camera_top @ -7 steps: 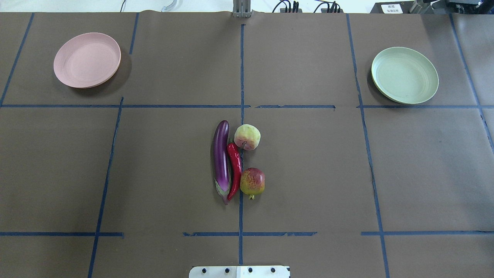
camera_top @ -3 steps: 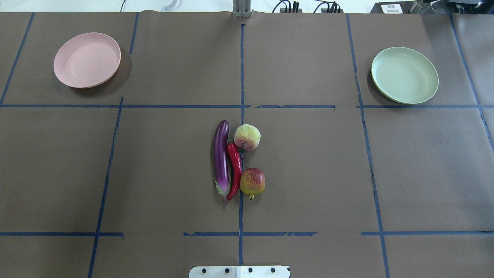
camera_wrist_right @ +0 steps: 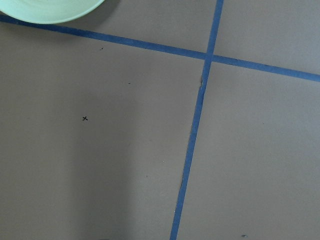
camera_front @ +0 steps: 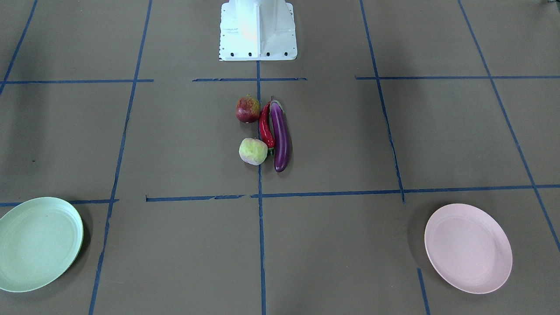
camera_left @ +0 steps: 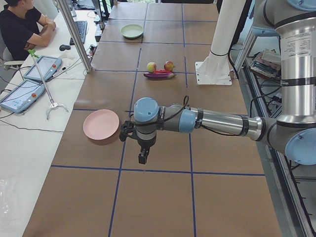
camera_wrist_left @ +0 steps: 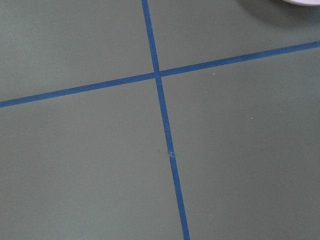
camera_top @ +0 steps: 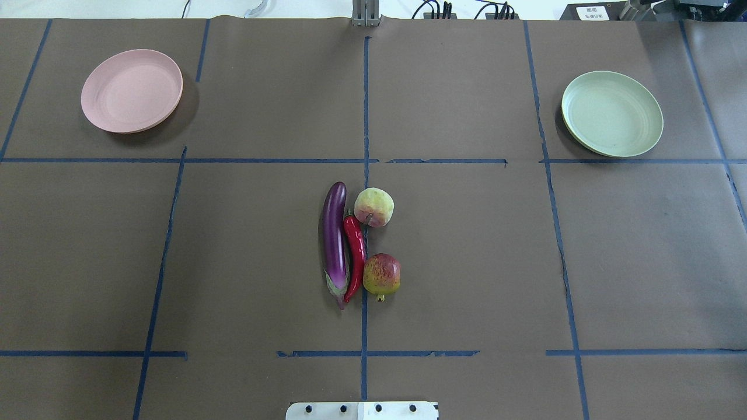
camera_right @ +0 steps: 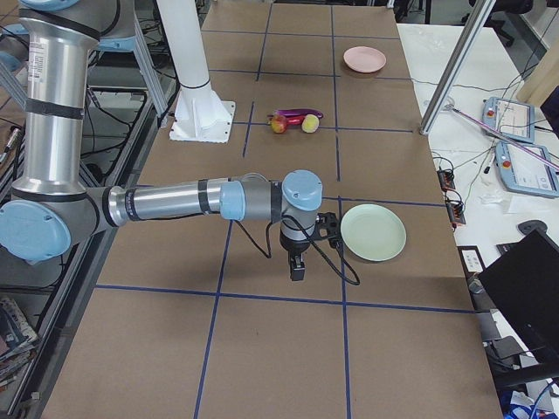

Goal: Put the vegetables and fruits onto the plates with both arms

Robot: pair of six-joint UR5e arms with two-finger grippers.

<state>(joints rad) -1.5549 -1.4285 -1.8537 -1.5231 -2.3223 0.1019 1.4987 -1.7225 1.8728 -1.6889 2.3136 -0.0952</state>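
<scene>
Lying top-to-bottom at the overhead frame's centre, the eggplant (camera_top: 334,242) and chili (camera_top: 355,256) take the cluster's left and the pale fruit (camera_top: 374,207) and pomegranate (camera_top: 381,275) its right, all well apart from the left gripper (camera_left: 142,157) by the pink plate (camera_left: 101,126) and the right gripper (camera_right: 297,269) by the green plate (camera_right: 373,232), though neither gripper's opening can be told.

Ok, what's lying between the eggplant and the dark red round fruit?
The red chili pepper lies between the eggplant and the dark red fruit, lengthwise alongside the eggplant; the overhead view shows it.
</scene>
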